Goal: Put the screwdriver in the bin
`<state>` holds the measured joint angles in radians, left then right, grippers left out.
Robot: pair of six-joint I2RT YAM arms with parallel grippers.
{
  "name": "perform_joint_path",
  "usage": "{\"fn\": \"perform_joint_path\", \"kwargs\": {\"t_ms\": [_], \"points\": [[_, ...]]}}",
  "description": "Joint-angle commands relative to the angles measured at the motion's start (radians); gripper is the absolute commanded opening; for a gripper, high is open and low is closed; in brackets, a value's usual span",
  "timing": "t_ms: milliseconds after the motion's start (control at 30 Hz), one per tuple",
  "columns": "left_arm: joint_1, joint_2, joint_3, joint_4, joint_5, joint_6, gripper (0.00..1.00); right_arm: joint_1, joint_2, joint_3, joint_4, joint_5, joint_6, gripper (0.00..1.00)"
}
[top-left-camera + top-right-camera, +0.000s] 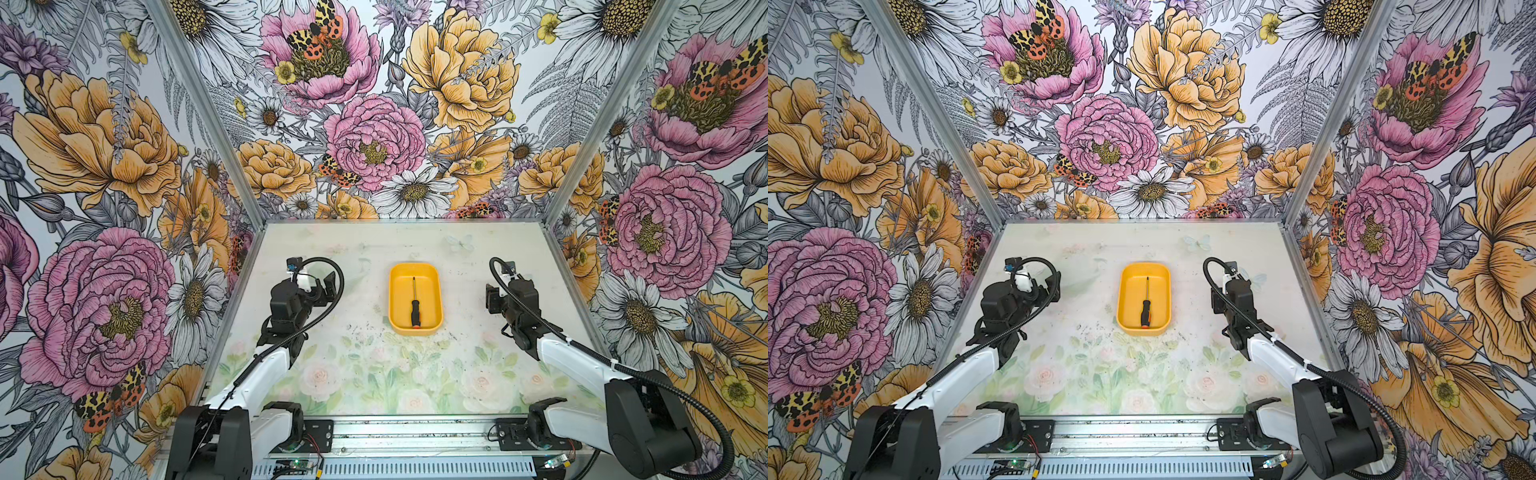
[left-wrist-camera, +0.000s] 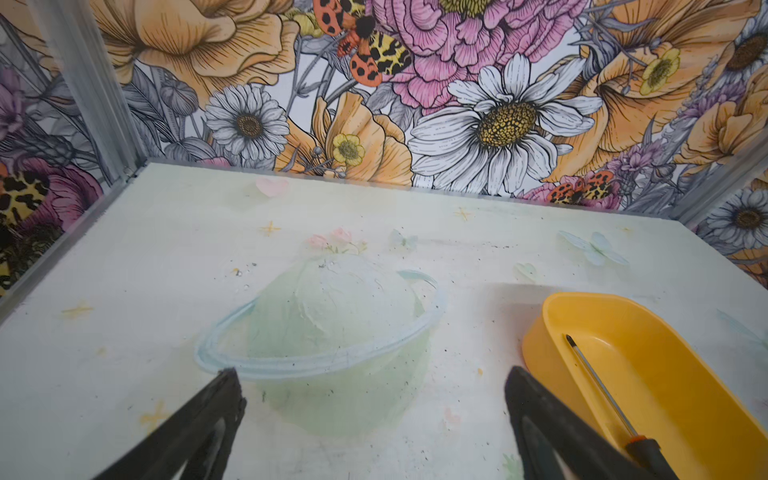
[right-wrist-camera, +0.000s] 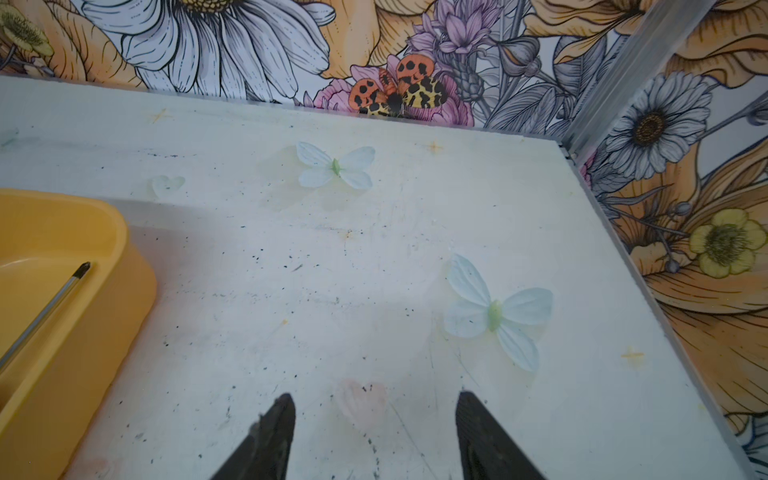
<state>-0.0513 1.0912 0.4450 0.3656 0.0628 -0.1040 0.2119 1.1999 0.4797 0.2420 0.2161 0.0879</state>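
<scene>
The yellow-orange bin sits mid-table in both top views. Inside it the screwdriver lies flat, its black handle and orange cap toward the front and its thin shaft pointing to the back wall. My left gripper hovers to the left of the bin, open and empty. Off to the bin's right is my right gripper, also open with nothing between its fingers. The left wrist view shows the bin and the screwdriver. In the right wrist view only the bin's wall and the screwdriver's shaft appear.
Floral walls with aluminium corner posts close in the table on three sides. A metal rail carrying both arm bases runs along the front edge. The butterflies and the ringed planet are flat prints on the tabletop.
</scene>
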Motion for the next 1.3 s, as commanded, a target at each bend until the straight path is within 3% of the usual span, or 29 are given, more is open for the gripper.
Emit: {"fn": "perform_joint_path", "kwargs": {"t_ms": [0,300,500,700,1033,1267], "points": [[0.051,0.043,-0.005,0.125,0.0,0.042,0.99,-0.024,-0.058,-0.014,0.147,0.063,0.001,0.63],[0.099,0.206,0.017,0.255,0.059,0.118,0.99,-0.124,0.002,-0.186,0.463,0.115,-0.022,0.63],[0.124,0.266,0.017,0.269,0.072,0.111,0.99,-0.152,0.114,-0.186,0.594,0.087,-0.018,0.63],[0.141,0.374,-0.052,0.481,0.091,0.094,0.99,-0.166,0.241,-0.17,0.7,0.073,-0.016,0.63],[0.118,0.453,-0.055,0.544,0.068,0.115,0.99,-0.172,0.337,-0.116,0.681,0.03,-0.027,0.63],[0.107,0.463,-0.067,0.576,0.037,0.117,0.99,-0.181,0.336,-0.105,0.66,0.015,-0.021,0.72]]}}
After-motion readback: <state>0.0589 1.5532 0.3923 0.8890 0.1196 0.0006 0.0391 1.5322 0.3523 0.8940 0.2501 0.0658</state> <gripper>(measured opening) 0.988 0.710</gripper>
